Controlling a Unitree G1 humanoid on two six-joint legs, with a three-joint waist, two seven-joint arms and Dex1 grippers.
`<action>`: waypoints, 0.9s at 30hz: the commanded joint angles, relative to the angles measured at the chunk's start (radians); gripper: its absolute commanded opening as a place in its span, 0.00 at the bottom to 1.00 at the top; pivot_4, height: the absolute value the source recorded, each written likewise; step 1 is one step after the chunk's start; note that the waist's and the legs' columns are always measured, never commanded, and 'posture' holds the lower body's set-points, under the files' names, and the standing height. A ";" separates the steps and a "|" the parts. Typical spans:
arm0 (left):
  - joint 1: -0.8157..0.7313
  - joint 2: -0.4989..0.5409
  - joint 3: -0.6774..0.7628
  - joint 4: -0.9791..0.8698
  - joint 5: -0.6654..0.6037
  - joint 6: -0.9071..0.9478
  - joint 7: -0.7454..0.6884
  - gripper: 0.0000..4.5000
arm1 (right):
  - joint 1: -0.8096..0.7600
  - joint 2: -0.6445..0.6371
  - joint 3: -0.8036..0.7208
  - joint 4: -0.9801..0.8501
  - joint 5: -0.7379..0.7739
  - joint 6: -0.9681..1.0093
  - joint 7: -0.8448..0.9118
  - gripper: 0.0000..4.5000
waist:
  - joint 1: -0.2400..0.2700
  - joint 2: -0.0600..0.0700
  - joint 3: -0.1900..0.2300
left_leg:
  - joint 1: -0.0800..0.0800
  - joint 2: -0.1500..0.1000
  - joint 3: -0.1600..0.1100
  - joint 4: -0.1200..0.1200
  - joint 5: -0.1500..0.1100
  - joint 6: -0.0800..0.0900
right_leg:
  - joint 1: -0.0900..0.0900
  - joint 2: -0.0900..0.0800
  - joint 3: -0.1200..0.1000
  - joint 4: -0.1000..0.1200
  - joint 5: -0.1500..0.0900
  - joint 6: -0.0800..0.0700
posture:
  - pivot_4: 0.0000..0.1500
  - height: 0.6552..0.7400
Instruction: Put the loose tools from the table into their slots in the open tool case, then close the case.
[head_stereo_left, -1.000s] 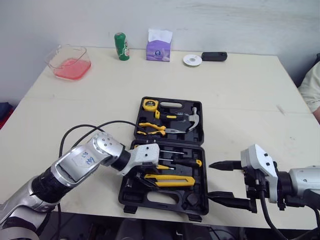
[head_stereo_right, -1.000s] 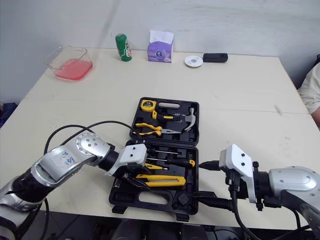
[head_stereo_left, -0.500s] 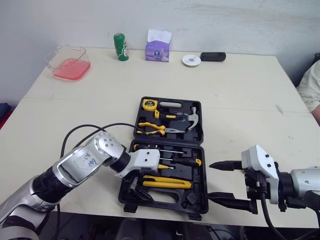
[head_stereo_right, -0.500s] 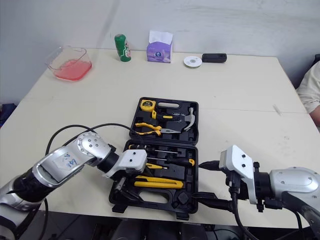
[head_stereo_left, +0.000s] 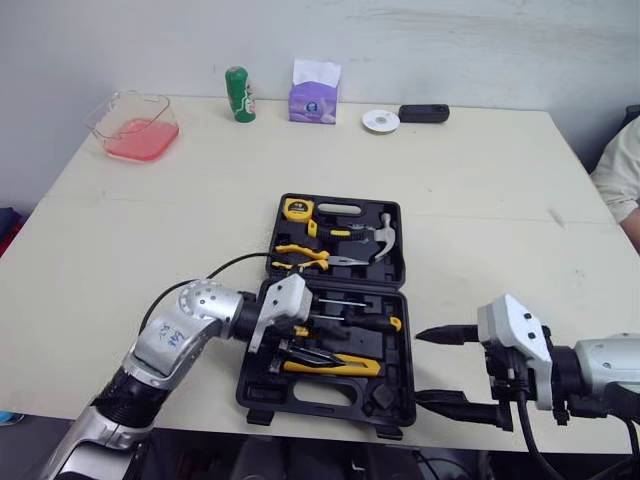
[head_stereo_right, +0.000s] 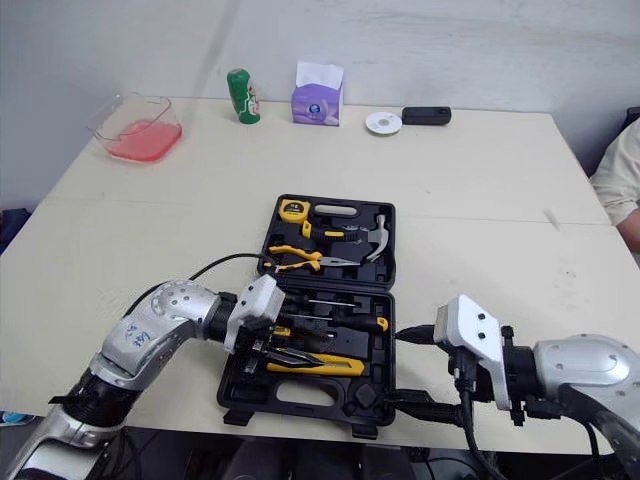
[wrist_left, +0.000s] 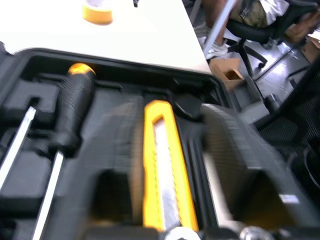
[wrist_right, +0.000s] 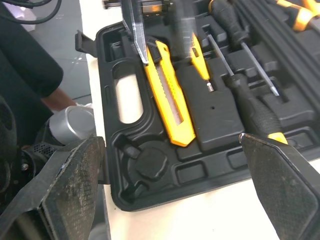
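— Nearest first: where is the right gripper (head_stereo_left: 420, 366)?
— At the near right corner of the tool case (head_stereo_left: 262, 392), beside it, low over the table (head_stereo_left: 480, 200). Its two black fingers are spread wide, one tip by the case's right edge, the other at the near rim, with nothing between them

— And the left gripper (head_stereo_left: 297, 350)?
— Inside the near half of the case, at the left end of the yellow utility knife (head_stereo_left: 335, 366). Its fingers stand apart, one on either side of the knife, not pinching it as far as I can tell

— What else lies in the case?
— It is open and flat. In the near half, just beyond the knife, sits a black-handled screwdriver (head_stereo_left: 375, 322) with thinner ones beside it. The far half holds the pliers (head_stereo_left: 305, 256), the hammer (head_stereo_left: 383, 236) on the right and the tape measure (head_stereo_left: 298, 209) in the far left corner

— Anything farther off?
— Along the far edge, left to right: a clear tub (head_stereo_left: 135, 125) with pink contents, a green can (head_stereo_left: 240, 93), a purple tissue box (head_stereo_left: 314, 95), a white disc (head_stereo_left: 382, 120) and a black device (head_stereo_left: 424, 113). A person (head_stereo_left: 620, 170) sits at the right edge
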 joint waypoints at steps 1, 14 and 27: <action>0.001 -0.002 -0.011 0.020 0.031 -0.044 -0.003 0.01 | -0.018 -0.003 0.002 -0.010 0.009 -0.013 -0.003 1.00 | 0.001 0.000 0.000 | 0.000 0.000 0.000 0.000 0.000 0.000 | 0.000 0.000 0.000 0.000 0.000 0.000 | 1.00 0.82; 0.006 0.097 -0.196 0.084 0.297 -0.102 -0.022 0.01 | -0.057 -0.001 0.030 0.009 0.003 -0.015 -0.008 1.00 | -0.002 0.000 -0.001 | 0.002 0.000 0.000 0.000 0.000 0.001 | 0.003 -0.001 0.000 -0.001 0.000 0.000 | 1.00 0.82; 0.028 0.098 -0.147 0.056 0.214 -0.143 -0.051 0.01 | -0.044 0.003 0.019 0.015 -0.006 -0.019 -0.013 1.00 | -0.004 0.003 -0.004 | 0.021 0.003 -0.002 -0.016 -0.002 -0.001 | 0.028 -0.001 -0.004 -0.016 -0.001 -0.002 | 1.00 0.82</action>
